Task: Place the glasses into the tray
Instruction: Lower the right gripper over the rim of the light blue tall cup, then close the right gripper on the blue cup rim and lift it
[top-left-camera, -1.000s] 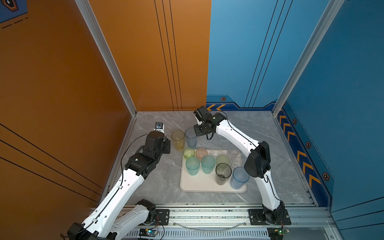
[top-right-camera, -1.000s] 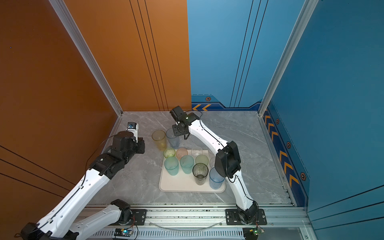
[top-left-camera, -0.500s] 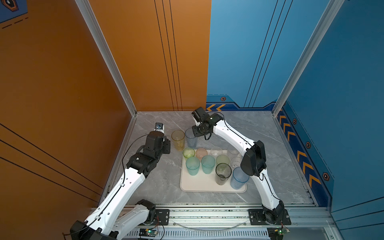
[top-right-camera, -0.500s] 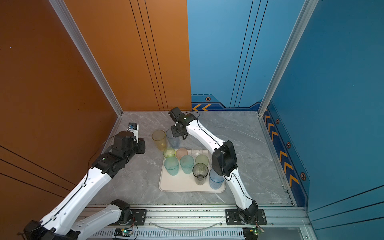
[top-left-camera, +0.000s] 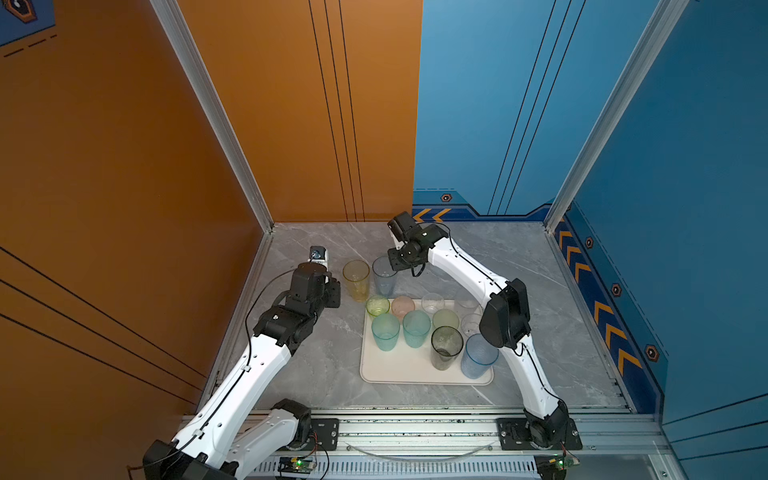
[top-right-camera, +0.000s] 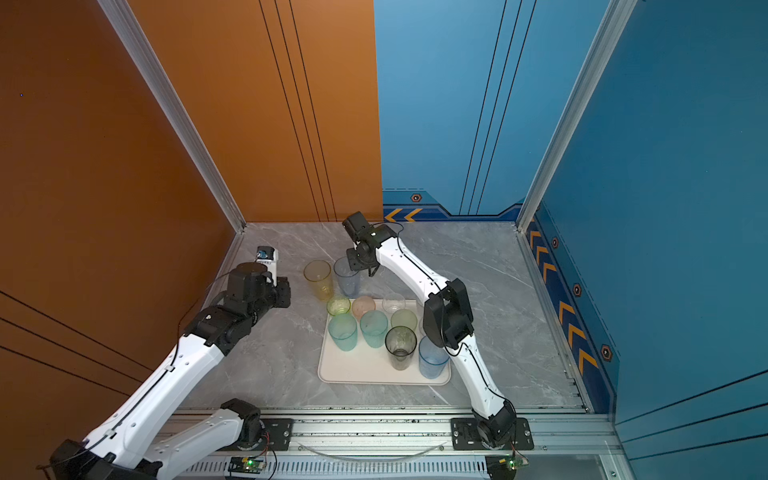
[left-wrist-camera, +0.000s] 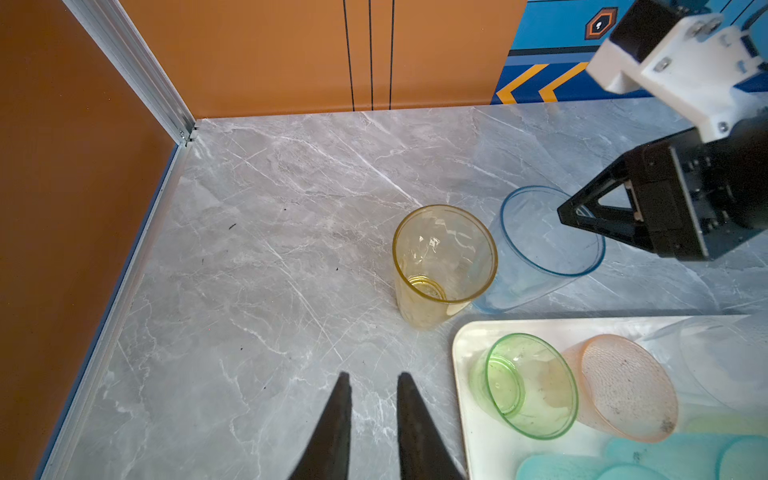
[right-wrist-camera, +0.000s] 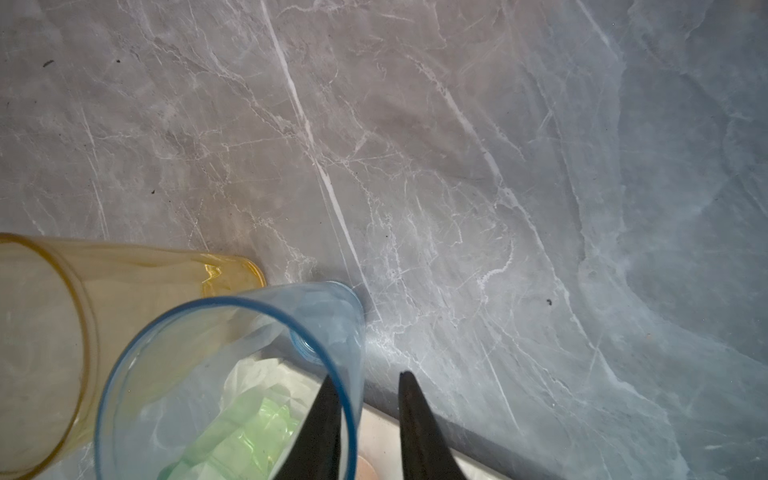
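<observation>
Two tall glasses stand on the marble just behind the tray: a yellow glass (top-left-camera: 356, 280) (top-right-camera: 318, 280) (left-wrist-camera: 440, 266) and a blue glass (top-left-camera: 384, 276) (top-right-camera: 347, 276) (left-wrist-camera: 548, 245) (right-wrist-camera: 232, 374). My right gripper (top-left-camera: 392, 265) (top-right-camera: 353, 266) (right-wrist-camera: 368, 374) straddles the blue glass's rim, one finger inside and one outside, with a gap left at the outer finger. The cream tray (top-left-camera: 399, 365) (top-right-camera: 353, 370) (left-wrist-camera: 469, 415) holds several glasses, among them green (top-left-camera: 377, 306), pink (top-left-camera: 402, 304), teal (top-left-camera: 385, 330) and smoky grey (top-left-camera: 446, 347). My left gripper (left-wrist-camera: 371, 374) (top-left-camera: 334, 291) hovers empty left of the yellow glass, fingers slightly apart.
The orange wall and its metal corner post (left-wrist-camera: 183, 129) run close on the left. The right arm's elbow (top-left-camera: 505, 318) hangs over the tray's right side, above a second blue glass (top-left-camera: 478, 361). Bare marble floor (top-left-camera: 519, 257) lies behind and to the right.
My right gripper's jaws have narrowed around the blue glass's rim and the wrist has shifted slightly right. The left arm has barely moved.
</observation>
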